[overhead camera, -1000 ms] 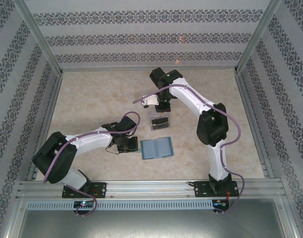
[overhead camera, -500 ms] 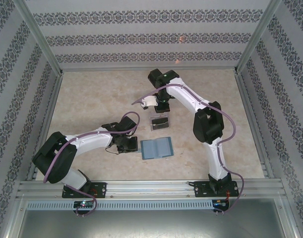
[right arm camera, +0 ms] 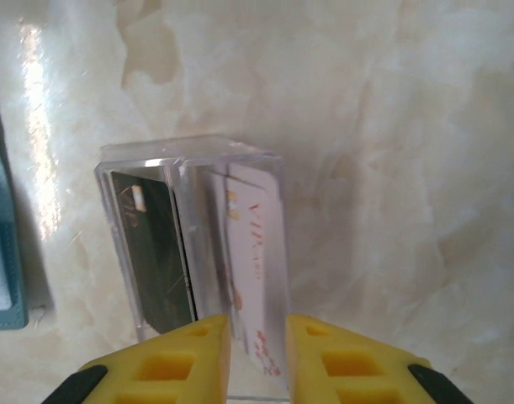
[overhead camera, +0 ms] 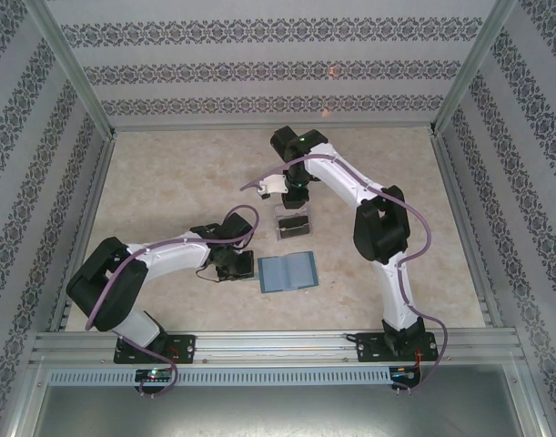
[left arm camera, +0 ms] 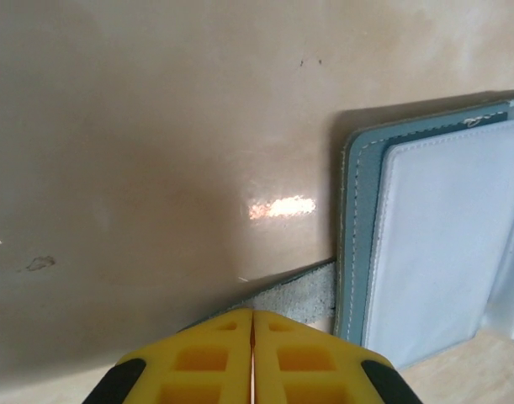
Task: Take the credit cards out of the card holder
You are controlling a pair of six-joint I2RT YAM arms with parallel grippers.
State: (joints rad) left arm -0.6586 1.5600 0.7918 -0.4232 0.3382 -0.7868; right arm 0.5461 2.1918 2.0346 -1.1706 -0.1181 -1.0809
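1. The fingers of the left gripper [left arm camera: 253, 316] are pressed together.
2. The card holder [left arm camera: 429, 244] is laid open just right of them, with its grey tab [left arm camera: 305, 295] at their tips.
3. The fingers of the right gripper [right arm camera: 257, 328] are held apart.
4. Two credit cards [right arm camera: 151, 252] are stood in a clear tray [right arm camera: 189, 150] just ahead of them.

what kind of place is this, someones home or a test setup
Most likely a robot test cell, not a home: a bare aluminium frame encloses a marble-look table, patterned wallpaper panels serve as walls, and the left arm and right arm are bolted to a rail at its near edge.
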